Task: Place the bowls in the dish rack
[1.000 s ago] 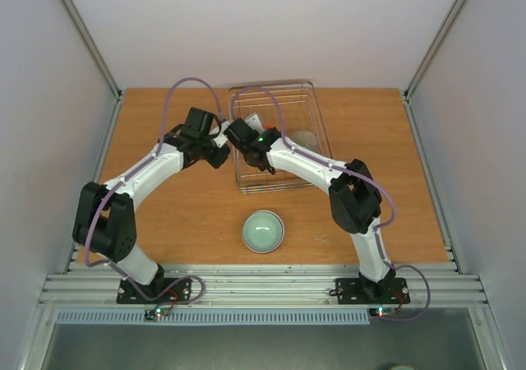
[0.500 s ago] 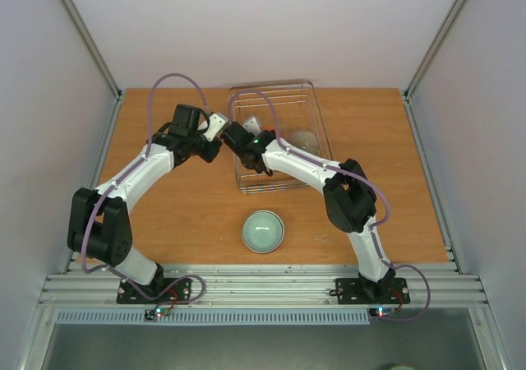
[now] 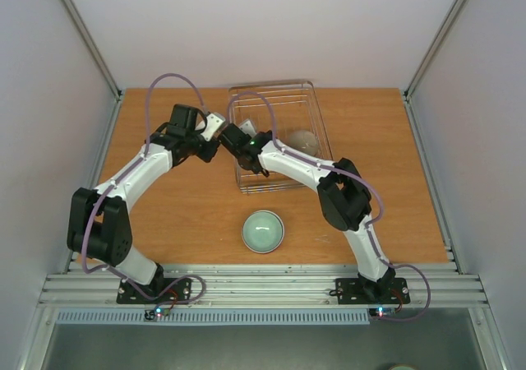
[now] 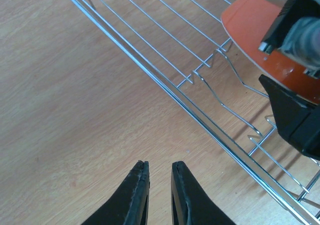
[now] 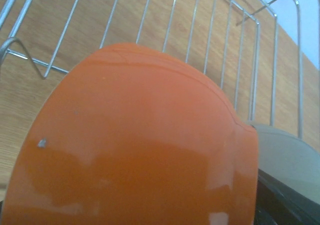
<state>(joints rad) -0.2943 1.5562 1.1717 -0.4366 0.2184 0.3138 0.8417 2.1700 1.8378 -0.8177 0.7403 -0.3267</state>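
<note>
Fig.: my R jaws release orange bowl (image 5: 135,135) into dish rack (image 3: 271,84), L jaws closed, empty — beige bowl (image 3: 304,140) racked, pale bowl (image 3: 263,231) pending.

No legible text or markings anywhere

Both my arms wear white shells on the long links and bulky black housings at the joints. A lilac cable (image 3: 164,82) arcs up just behind the left tool (image 4: 160,165) and runs back along the left arm (image 3: 140,168). The right arm (image 3: 304,164) carries a matching one. A green light (image 3: 250,145) glows right behind the right tool (image 3: 230,134). The left tool's fingers (image 4: 137,195) are matte black and tapered, with finely ridged inner edges.
</note>
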